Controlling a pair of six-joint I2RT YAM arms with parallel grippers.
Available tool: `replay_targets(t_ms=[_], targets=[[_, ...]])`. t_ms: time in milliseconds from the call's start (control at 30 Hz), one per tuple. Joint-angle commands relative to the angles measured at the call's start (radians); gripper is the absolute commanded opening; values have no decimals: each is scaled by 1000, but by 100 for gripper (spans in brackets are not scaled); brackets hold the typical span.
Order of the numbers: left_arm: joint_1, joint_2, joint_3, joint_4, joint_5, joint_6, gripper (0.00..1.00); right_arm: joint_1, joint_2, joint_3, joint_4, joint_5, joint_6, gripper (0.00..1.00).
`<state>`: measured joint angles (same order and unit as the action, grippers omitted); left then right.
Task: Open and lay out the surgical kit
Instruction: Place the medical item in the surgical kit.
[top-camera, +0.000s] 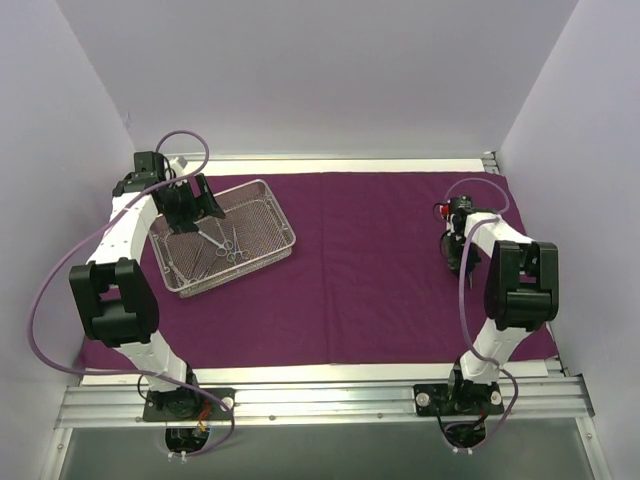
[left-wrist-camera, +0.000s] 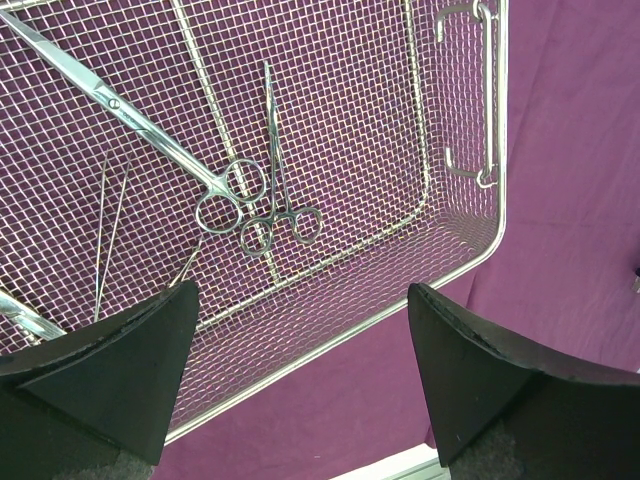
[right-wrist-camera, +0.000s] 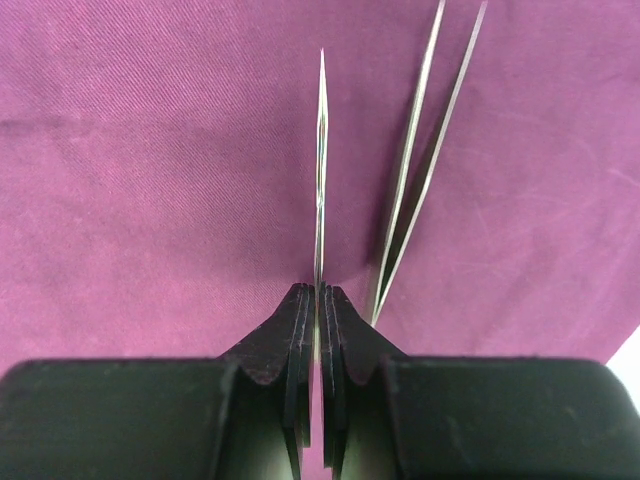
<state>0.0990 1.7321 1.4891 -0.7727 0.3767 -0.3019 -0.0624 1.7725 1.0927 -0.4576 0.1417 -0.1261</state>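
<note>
**Q:** Left side first. What's under you?

**A:** My left gripper (left-wrist-camera: 300, 300) hangs over the wire-mesh tray (left-wrist-camera: 500, 200), fingers spread wide, holding nothing. The tray sits at an angle on the far left part of the cloth wrap (top-camera: 400, 270), which lies flat and open across the table.

**Q:** Contents of the tray?

**A:** Three pieces I can make out from my left wrist. Thin tweezers (left-wrist-camera: 108, 230) are furthest left on the mesh. The scissors (left-wrist-camera: 150, 130) lie diagonally, ring handles toward the tray's middle. A ring-handled clamp (left-wrist-camera: 272, 150) is just beside them, and its rings touch or overlap the scissors' rings. Something metal shows at the lower left edge, mostly hidden behind my finger. Can't tell what it is.

**Q:** Middle of the cloth?

**A:** Bare purple fabric with one fold line running front to back.

**Q:** Right side?

**A:** My right gripper (right-wrist-camera: 318, 295) is low over the cloth near its right edge, well apart from the tray. Its fingers are pressed together, pinching a slim instrument (right-wrist-camera: 320, 150) seen edge-on, tip pointing away from me. A second pair of tweezers (right-wrist-camera: 415, 170) lies on the cloth just beside it, to its right, tips apart.
</note>
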Motion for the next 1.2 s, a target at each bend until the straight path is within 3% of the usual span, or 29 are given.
replay_targets(t_ms=[0,233,567,800,933,967,1067,1167], targets=[[4,3,31,3,28,23,94,15,24,-2,-27,1,-4,0],[11,15,40,1,45,29,94,38,62,1,-35,9,19,5],[10,38,36,4,76,26,94,42,44,-8,-33,7,42,23],[-16,55,43,-7,33,24,94,56,-34,-10,-42,-2,54,35],[-33,79,88,-49,-28,23,100,108,-105,67,-70,-22,103,39],[-44,89,103,-66,-59,21,92,130,-123,120,-87,-16,126,41],[-85,130,166,-103,-152,-6,83,166,-119,215,-140,-20,183,43],[-139,202,261,-166,-229,-32,65,200,-107,321,-180,-48,224,44]])
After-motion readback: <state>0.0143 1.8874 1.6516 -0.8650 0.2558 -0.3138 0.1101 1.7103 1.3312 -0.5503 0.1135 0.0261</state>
